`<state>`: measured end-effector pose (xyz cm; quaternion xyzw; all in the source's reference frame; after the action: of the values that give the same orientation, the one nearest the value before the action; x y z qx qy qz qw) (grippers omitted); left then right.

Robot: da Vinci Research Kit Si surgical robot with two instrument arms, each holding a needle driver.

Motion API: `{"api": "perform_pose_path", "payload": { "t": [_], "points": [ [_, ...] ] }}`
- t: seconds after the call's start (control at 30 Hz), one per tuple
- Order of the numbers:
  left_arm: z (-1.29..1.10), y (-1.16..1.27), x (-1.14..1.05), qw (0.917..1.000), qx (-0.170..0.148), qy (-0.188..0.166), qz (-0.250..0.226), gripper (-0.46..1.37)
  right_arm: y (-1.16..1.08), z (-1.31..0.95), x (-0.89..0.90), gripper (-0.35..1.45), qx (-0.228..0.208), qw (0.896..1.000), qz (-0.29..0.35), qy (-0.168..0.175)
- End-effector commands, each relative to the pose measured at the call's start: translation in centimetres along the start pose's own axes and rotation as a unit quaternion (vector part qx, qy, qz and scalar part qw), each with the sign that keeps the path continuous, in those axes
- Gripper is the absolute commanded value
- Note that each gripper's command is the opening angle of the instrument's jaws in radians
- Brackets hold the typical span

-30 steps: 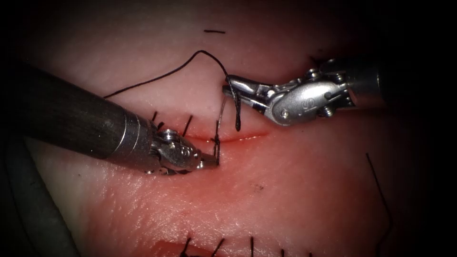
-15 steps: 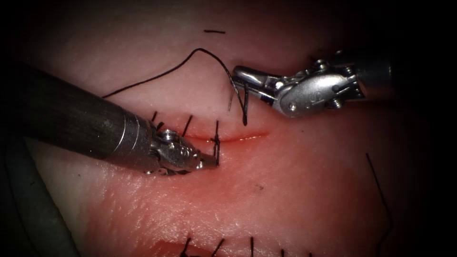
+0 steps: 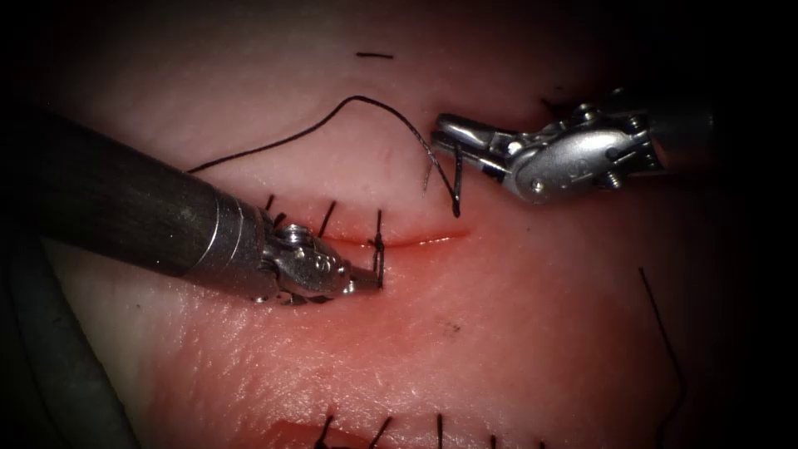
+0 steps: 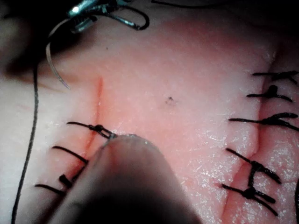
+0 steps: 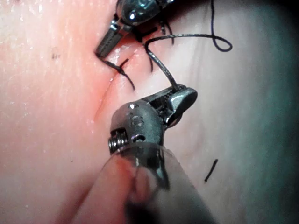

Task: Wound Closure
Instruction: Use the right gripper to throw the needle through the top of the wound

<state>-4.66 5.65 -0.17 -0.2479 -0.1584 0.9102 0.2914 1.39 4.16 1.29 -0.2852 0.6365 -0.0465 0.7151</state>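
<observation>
Black stitches (image 3: pixel 327 218), cut thread ends (image 3: pixel 374 56)

Endoscope looks down from front; both close wrist views share the cut (image 3: pixel 416 241).

Lower row of stitches (image 3: pixel 382 431) cut off by the endoscope view's edge, needle (image 3: pixel 428 175) faint — grip point hidden by the right tool (image 3: pixel 445 133)

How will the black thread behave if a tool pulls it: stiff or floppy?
Probably floppy: the thread lies in a loose curve over the tissue. Likely very light, since a loop of it hangs freely from the right pincer, which holds the needle clear of the tissue. It may slip.
</observation>
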Motion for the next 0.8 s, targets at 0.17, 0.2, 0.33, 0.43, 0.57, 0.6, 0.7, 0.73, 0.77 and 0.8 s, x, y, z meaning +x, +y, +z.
{"api": "perform_pose_path", "payload": {
  "t": [0.17, 0.2, 0.33, 0.43, 0.57, 0.6, 0.7, 0.73, 0.77, 0.8],
  "points": [
    [0.01, 0.00, 0.00, 1.0000, -0.006, 0.000, 0.000, -0.35, -0.06, -0.02, -0.05, -0.35, -0.001, 1.000, -0.003, 0.001],
    [0.01, 0.00, 0.00, 1.0000, -0.006, 0.000, 0.000, -0.35, -0.07, -0.01, -0.06, -0.35, -0.001, 1.000, -0.004, 0.001],
    [0.01, 0.01, 0.01, 1.0000, -0.006, 0.000, 0.003, -0.35, -0.08, 0.01, -0.05, -0.35, -0.002, 1.000, -0.004, 0.000],
    [0.02, 0.02, 0.02, 1.0000, -0.005, 0.000, 0.002, -0.35, -0.09, 0.03, -0.05, -0.35, -0.002, 1.000, -0.004, 0.000],
    [0.02, 0.02, 0.02, 1.0000, -0.006, 0.000, 0.003, -0.35, -0.11, 0.04, -0.05, -0.35, -0.002, 1.000, -0.005, 0.000],
    [0.02, 0.02, 0.02, 1.0000, -0.006, 0.000, 0.003, -0.35, -0.12, 0.04, -0.05, -0.35, -0.003, 1.000, -0.005, 0.000],
    [0.01, 0.02, 0.02, 1.0000, -0.006, 0.000, 0.003, -0.35, -0.15, 0.05, -0.07, -0.35, 0.000, 1.000, -0.006, 0.002],
    [0.01, 0.02, 0.02, 1.0000, -0.006, 0.002, 0.003, -0.35, -0.18, 0.06, -0.08, -0.35, 0.001, 1.000, -0.007, 0.003],
    [0.01, 0.02, 0.02, 1.0000, -0.006, 0.002, 0.003, -0.35, -0.20, 0.07, -0.08, -0.35, 0.004, 1.000, -0.008, 0.002],
    [0.01, 0.02, 0.02, 1.0000, -0.006, 0.002, 0.003, -0.35, -0.23, 0.09, -0.09, -0.35, 0.008, 1.000, -0.009, 0.000]
  ]
}}
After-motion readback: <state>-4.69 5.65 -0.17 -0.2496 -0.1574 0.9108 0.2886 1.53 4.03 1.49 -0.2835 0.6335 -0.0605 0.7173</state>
